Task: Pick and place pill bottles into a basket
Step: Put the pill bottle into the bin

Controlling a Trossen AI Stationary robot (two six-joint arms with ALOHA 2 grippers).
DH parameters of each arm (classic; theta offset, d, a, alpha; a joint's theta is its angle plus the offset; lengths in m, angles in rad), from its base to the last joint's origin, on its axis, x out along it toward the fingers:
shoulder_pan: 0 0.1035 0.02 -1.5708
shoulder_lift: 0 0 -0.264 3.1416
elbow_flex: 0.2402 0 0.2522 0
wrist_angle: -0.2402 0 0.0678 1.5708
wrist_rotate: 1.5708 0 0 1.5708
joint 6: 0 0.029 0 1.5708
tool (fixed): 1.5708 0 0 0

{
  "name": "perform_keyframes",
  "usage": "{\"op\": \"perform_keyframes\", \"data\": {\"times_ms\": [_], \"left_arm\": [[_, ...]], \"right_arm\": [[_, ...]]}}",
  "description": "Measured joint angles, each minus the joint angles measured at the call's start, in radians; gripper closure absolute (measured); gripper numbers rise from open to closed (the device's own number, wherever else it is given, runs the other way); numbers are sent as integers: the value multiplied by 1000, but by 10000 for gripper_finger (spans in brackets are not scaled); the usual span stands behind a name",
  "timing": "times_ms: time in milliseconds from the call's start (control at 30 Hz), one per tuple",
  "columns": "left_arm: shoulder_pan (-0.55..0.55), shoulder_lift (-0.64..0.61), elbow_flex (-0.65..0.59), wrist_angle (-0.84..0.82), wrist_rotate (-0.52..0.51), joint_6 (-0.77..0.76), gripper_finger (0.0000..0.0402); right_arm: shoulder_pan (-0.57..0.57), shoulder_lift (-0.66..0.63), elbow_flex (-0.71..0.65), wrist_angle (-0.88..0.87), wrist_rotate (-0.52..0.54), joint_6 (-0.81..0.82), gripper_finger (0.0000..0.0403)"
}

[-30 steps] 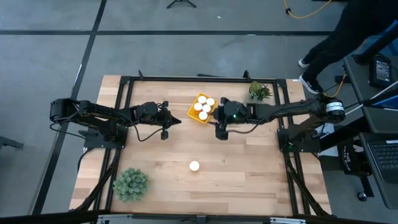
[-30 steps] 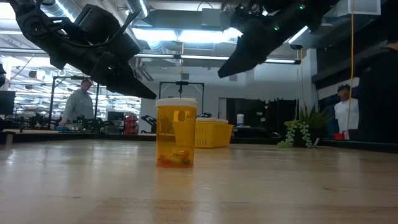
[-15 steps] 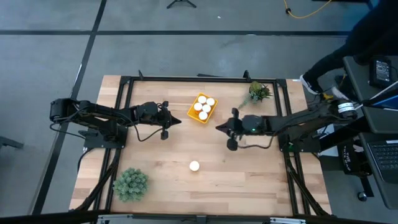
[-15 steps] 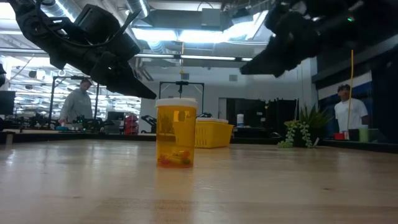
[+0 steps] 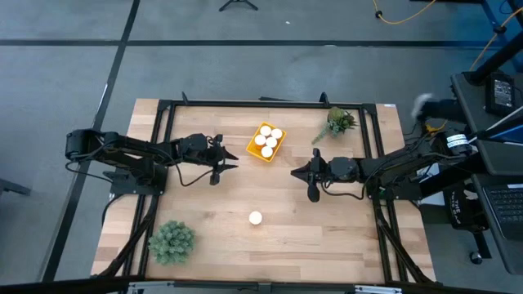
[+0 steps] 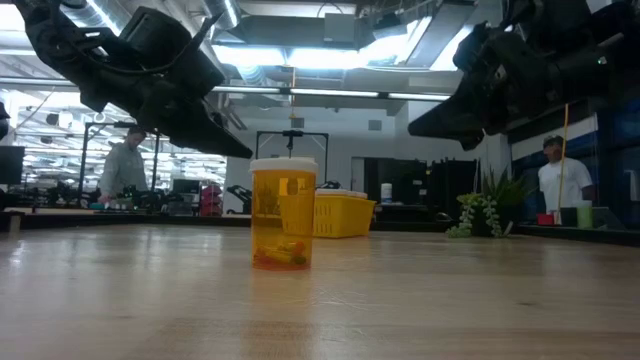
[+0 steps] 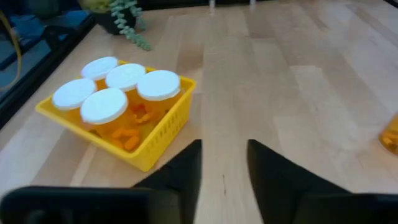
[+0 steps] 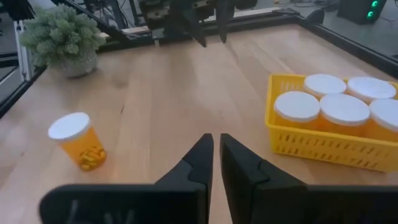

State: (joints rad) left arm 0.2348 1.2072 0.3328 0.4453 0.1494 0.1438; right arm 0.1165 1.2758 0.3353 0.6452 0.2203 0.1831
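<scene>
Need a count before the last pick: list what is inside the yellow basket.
The basket holds five pill bottles, white caps up, packed together. Orange pills show through the bottle walls; the bottles' lower parts and the basket floor are covered.

A robotics lab or workshop: a wooden desk (image 5: 204,208) in a black metal frame (image 5: 245,104) stands on grey concrete floor (image 5: 65,73), with exposed ceiling ducts (image 6: 300,30), equipment benches (image 6: 120,205) and people (image 6: 125,165) in the hall behind.

Pale matt wooden table (image 5: 327,229), yellow plastic lattice basket (image 7: 163,132), translucent orange bottles (image 6: 283,213).
</scene>
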Motion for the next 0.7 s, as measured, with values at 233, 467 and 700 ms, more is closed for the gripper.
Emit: {"op": "perform_keyframes", "data": {"times_ms": [233, 467, 700], "left_arm": [[0, 0, 0, 5, -1, 27, 169], [0, 0, 0, 7, -1, 27, 115], [0, 0, 0, 7, -1, -12, 110]], "right_arm": [[0, 0, 0, 1, 0, 21, 368], [0, 0, 0, 1, 0, 23, 368], [0, 0, 0, 0, 0, 23, 368]]}}
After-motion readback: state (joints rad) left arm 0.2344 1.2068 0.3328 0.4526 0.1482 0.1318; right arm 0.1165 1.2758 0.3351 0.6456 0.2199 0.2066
